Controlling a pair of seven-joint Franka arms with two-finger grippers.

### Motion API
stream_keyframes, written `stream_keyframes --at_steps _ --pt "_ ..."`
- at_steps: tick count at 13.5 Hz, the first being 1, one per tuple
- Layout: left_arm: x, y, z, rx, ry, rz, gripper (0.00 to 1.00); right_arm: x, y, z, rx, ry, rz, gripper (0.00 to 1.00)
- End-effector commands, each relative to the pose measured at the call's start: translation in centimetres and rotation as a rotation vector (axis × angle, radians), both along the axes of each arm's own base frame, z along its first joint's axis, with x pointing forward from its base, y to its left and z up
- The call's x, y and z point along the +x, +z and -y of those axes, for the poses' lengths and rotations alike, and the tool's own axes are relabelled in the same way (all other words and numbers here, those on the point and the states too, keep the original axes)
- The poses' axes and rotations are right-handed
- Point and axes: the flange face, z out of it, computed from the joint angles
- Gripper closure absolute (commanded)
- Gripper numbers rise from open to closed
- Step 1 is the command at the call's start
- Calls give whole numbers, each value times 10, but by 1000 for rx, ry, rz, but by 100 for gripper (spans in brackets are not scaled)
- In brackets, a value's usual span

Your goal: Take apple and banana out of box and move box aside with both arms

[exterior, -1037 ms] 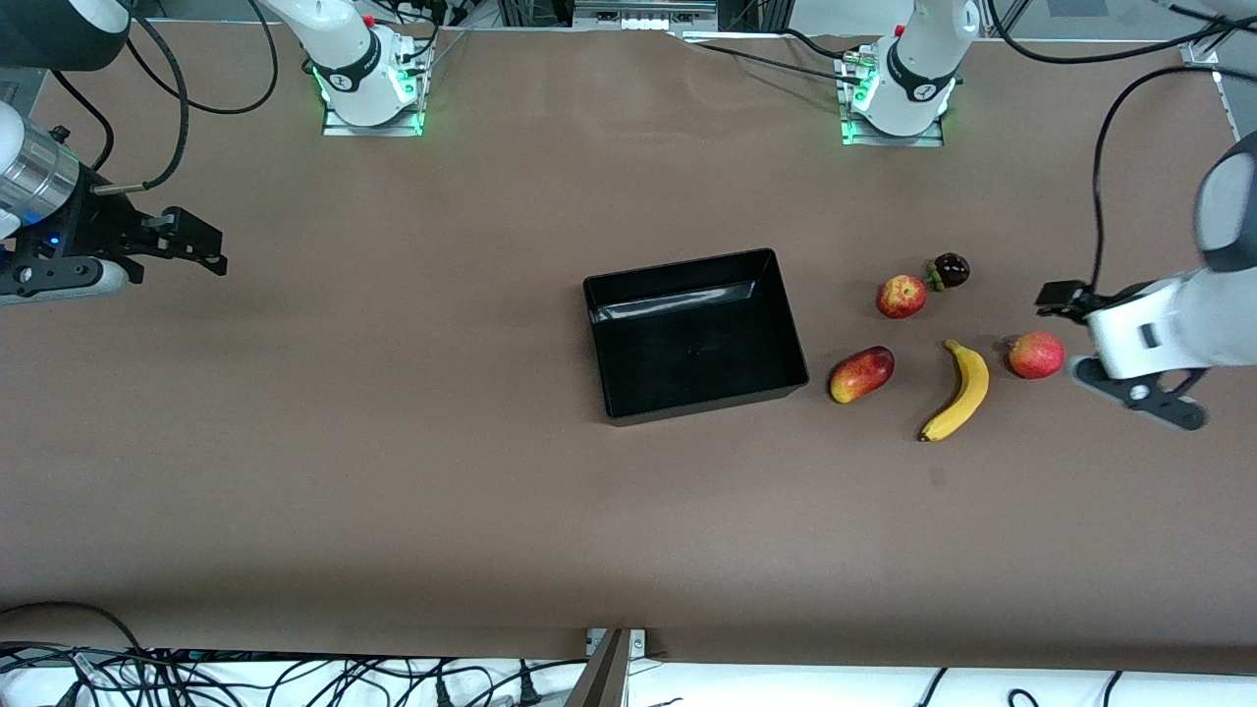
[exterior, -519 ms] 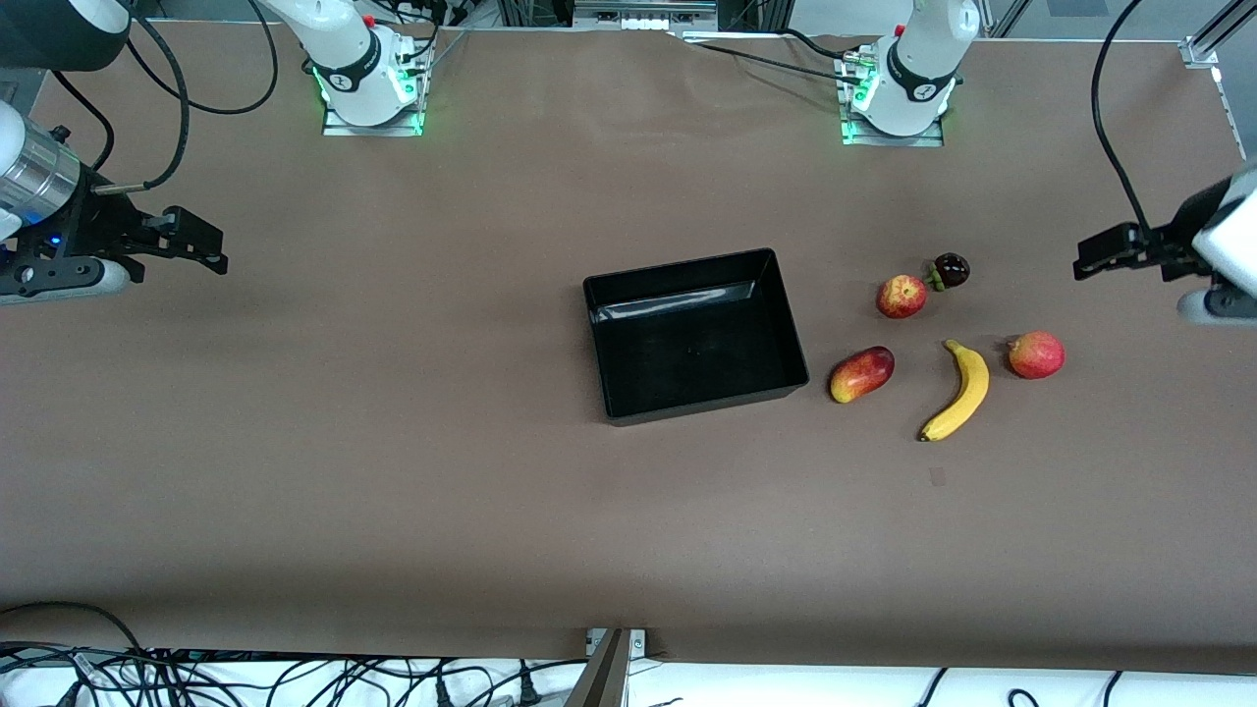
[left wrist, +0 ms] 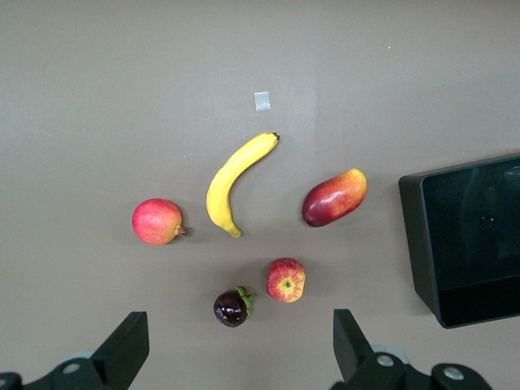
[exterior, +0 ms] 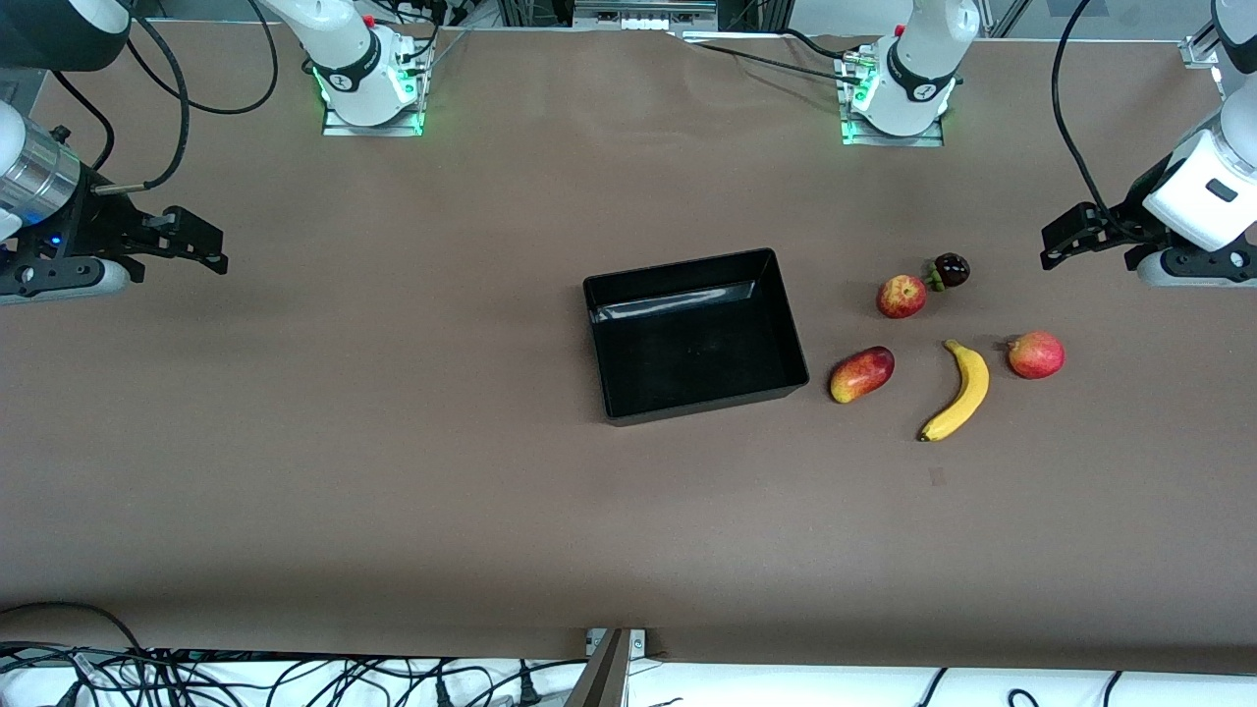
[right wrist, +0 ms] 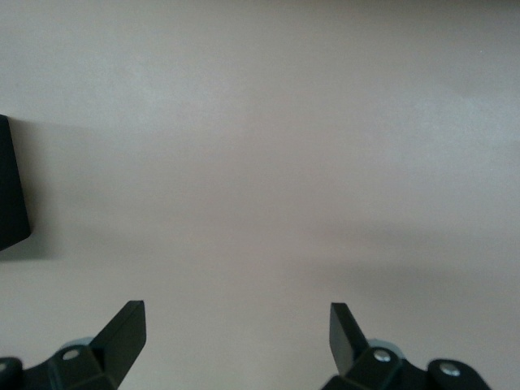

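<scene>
The black box (exterior: pixel 792 334) lies mid-table with nothing in it; its wall also shows in the left wrist view (left wrist: pixel 416 236) and a corner in the right wrist view (right wrist: pixel 10 187). Toward the left arm's end lie the yellow banana (exterior: pixel 957 390) (left wrist: pixel 231 183) and the red apple with yellowish patches (exterior: pixel 901 296) (left wrist: pixel 286 279). My left gripper (exterior: pixel 1059 244) (left wrist: pixel 239 345) hangs open over the table beside the fruits, holding nothing. My right gripper (exterior: pixel 208 245) (right wrist: pixel 236 325) waits open over bare table at the right arm's end.
An oblong red-yellow fruit (exterior: pixel 861 373) lies between the box and the banana. A dark purple fruit (exterior: pixel 951 269) sits beside the apple. A round red fruit (exterior: pixel 1036 354) lies beside the banana toward the left arm's end. Cables run along the table's front edge.
My left gripper has lifted away from the round red fruit and swung toward the robots' side, still open. The fruits, the box and the right arm have not moved.
</scene>
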Motion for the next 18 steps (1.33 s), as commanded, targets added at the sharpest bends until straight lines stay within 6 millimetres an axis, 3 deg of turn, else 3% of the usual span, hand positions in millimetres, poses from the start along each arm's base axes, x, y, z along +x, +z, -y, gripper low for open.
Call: stream_keyframes --at_steps 1,15,16,18 --pt "6 3 1 -14 11 9 0 0 3 0 -13 5 -6 0" --pt "7 7 1 -16 12 9 0 5 -1 -6 11 7 7 0" --pt "6 8 3 -17 11 3 0 15 -18 -13 13 28 -8 0" --pt "8 13 7 -18 5 10 0 13 -28 -51 1 93 -40 0"
